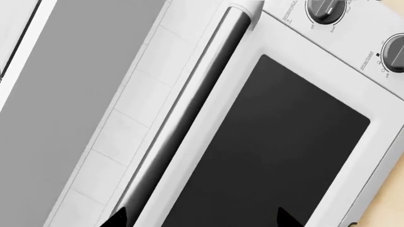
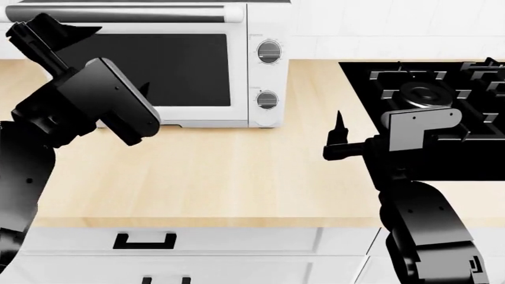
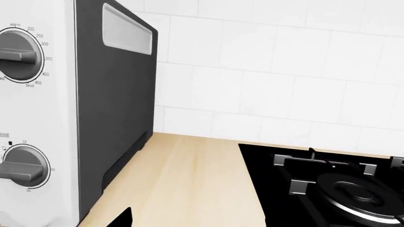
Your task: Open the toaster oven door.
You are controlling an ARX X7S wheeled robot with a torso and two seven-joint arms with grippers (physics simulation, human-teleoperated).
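Black left pincer (image 2: 75, 56) open, empty.

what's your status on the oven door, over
Left hand open, raised by the door handle, gripping nothing. Right hand idle, state unclear. Door shut. Nothing blocking.

Left pincer (image 2: 44, 29) hides door (image 2: 189, 65) corner.

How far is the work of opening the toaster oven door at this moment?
Nothing looks done: the white-framed door with dark glass sits shut against the white boxy toaster oven. In hand: the left tool is open, its tips near the long silver bar handle but not gripping it. Left: grasp the handle and pull. The right tool waits over the wooden counter.
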